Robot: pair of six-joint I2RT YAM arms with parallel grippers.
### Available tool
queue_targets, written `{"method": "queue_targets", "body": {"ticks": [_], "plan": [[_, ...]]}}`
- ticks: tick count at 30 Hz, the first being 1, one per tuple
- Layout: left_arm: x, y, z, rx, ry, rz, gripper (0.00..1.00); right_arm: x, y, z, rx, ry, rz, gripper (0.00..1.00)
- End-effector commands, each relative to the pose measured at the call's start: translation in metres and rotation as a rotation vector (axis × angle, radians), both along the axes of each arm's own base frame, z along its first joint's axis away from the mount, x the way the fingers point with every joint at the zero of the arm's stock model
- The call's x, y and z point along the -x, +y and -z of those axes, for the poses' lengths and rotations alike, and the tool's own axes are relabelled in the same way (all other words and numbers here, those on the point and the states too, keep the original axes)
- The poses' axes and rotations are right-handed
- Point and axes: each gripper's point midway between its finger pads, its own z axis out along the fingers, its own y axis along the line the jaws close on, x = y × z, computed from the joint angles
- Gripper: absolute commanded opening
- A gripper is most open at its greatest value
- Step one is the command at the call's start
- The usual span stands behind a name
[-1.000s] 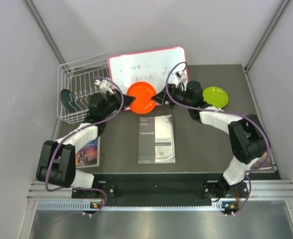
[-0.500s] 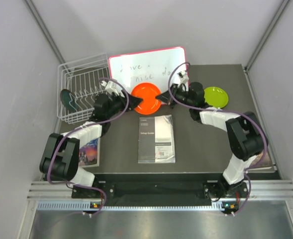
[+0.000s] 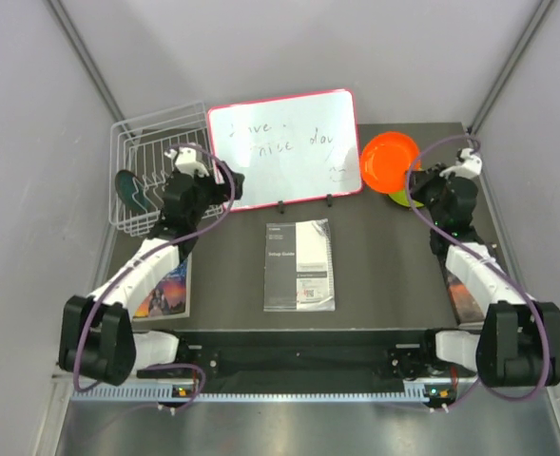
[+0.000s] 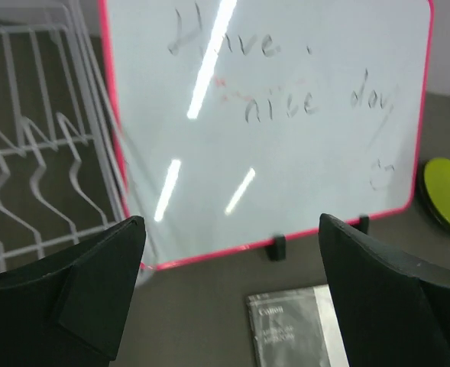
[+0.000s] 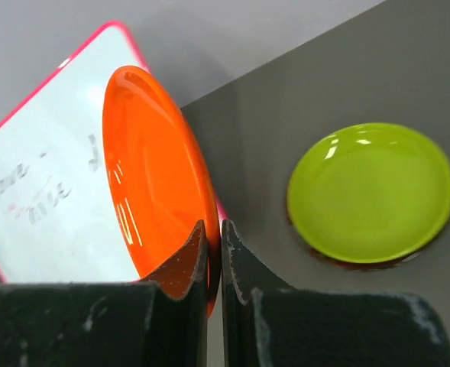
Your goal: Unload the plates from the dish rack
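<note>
The white wire dish rack (image 3: 156,157) stands at the back left, and a dark teal plate (image 3: 129,189) stands upright in its near-left part. My right gripper (image 3: 415,179) is shut on the lower rim of an orange plate (image 3: 390,160), holding it on edge above the lime green plate (image 3: 400,198) that lies flat on the table. The right wrist view shows the fingers (image 5: 179,264) pinching the orange plate (image 5: 152,172), with the lime plate (image 5: 370,191) to the right. My left gripper (image 3: 230,186) is open and empty beside the rack (image 4: 33,168).
A red-framed whiteboard (image 3: 284,144) stands at the back centre. A setup manual (image 3: 299,264) lies mid-table. A picture book (image 3: 165,290) lies at the near left and another book (image 3: 462,294) under the right arm. Grey walls close in on both sides.
The orange plate passed from my left gripper to my right one. The right arm swung right with it to over the lime plate. The left gripper opened and drew back toward the rack.
</note>
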Motion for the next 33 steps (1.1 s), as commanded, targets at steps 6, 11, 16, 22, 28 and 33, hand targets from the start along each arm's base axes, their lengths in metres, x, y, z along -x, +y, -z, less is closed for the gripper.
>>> {"method": "queue_targets", "body": {"ticks": [6, 11, 16, 22, 28, 33], "plan": [[-0.015, 0.131, -0.081, -0.064, -0.145, -0.384, 0.99, -0.031, -0.101, 0.012, 0.042, 0.09, 0.314, 0.0], [-0.019, 0.179, -0.068, -0.073, -0.113, -0.489, 0.99, -0.057, -0.12, 0.031, 0.02, 0.151, 0.309, 0.0], [-0.028, 0.2, -0.044, -0.028, -0.061, -0.524, 0.99, -0.078, -0.123, 0.059, -0.009, 0.204, 0.256, 0.0], [-0.035, 0.217, -0.02, 0.028, -0.016, -0.548, 0.99, -0.107, -0.117, 0.089, -0.064, 0.25, 0.165, 0.0], [-0.035, 0.231, -0.013, 0.017, 0.0, -0.583, 0.99, -0.111, -0.117, 0.103, -0.065, 0.281, 0.154, 0.05], [-0.037, 0.233, -0.011, 0.03, 0.005, -0.584, 0.99, -0.106, -0.116, 0.112, -0.06, 0.328, 0.152, 0.21]]}}
